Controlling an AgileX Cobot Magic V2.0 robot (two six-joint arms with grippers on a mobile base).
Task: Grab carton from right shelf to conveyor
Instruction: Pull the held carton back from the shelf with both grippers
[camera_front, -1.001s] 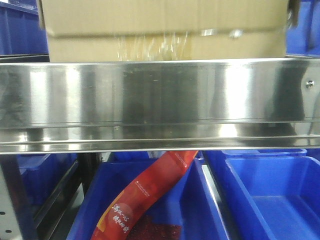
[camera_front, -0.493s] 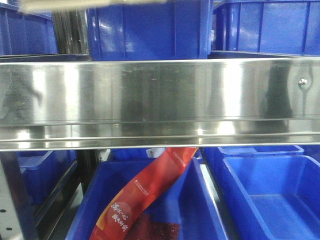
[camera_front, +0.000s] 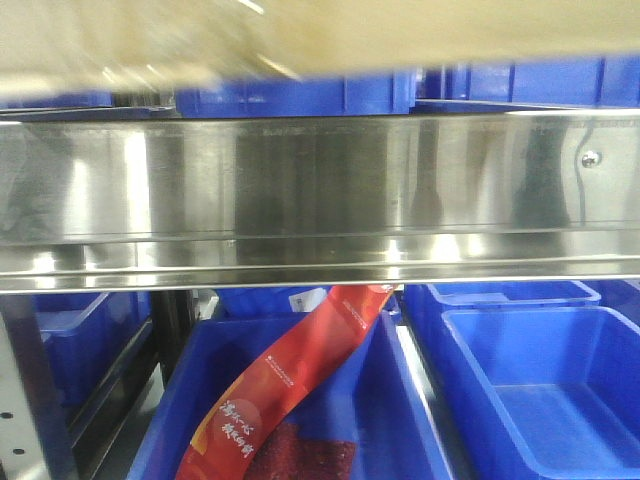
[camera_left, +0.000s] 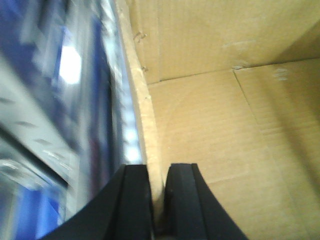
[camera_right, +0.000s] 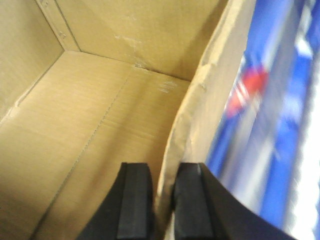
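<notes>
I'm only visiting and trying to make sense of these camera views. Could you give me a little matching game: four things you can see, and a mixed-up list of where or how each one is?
Things:
1. carton
2. red packet
3. shelf rail
4. left hand

Places and states:
A. lies slanted in a blue bin below the rail
B. shiny steel, with one small screw near its right end
C. pinching a cardboard wall from both sides
D. blurred brown, across the top of the front view

Pairs: 1-D, 2-A, 3-B, 4-C.
</notes>
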